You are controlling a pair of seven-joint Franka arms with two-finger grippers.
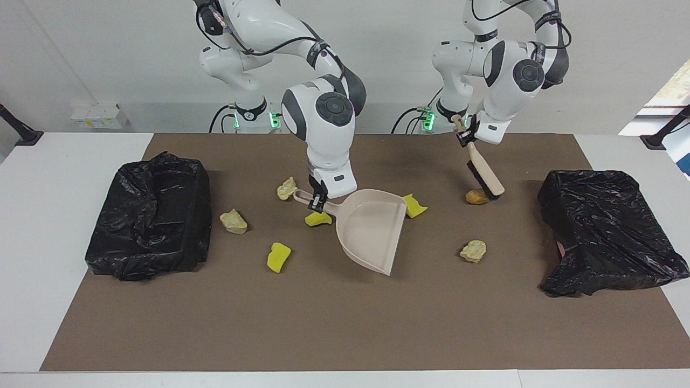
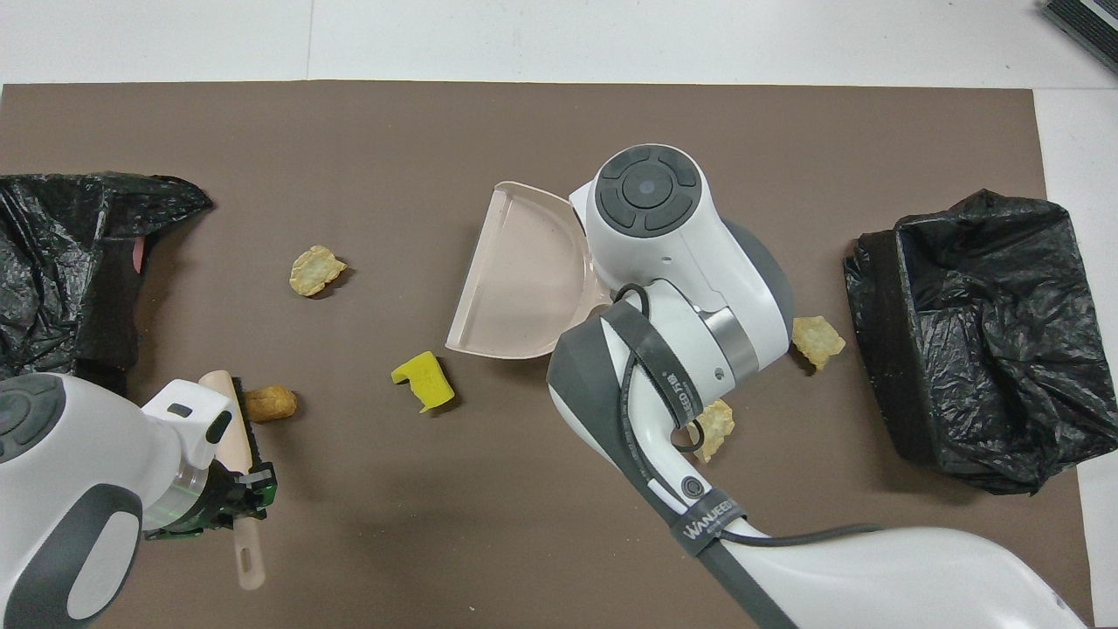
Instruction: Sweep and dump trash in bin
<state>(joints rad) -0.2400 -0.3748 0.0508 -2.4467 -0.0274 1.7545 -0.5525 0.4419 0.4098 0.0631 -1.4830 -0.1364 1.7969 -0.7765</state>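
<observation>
My right gripper (image 1: 314, 203) is shut on the handle of the beige dustpan (image 1: 372, 229), whose mouth faces the left arm's end of the table. The dustpan (image 2: 524, 279) holds nothing. My left gripper (image 1: 464, 134) is shut on the beige hand brush (image 1: 485, 172), held slanted in the air with its bristles clear of the brown lump (image 1: 475, 197), on the lump's side toward the left arm's end. Trash lies scattered on the mat: yellow chunks (image 1: 278, 257), (image 1: 318, 219), (image 1: 415, 206) and beige lumps (image 1: 233, 221), (image 1: 287, 188), (image 1: 473, 251).
A black bag-lined bin (image 1: 148, 215) stands at the right arm's end of the brown mat, and another bin (image 1: 604, 231) at the left arm's end. Open mat lies farther from the robots than the dustpan.
</observation>
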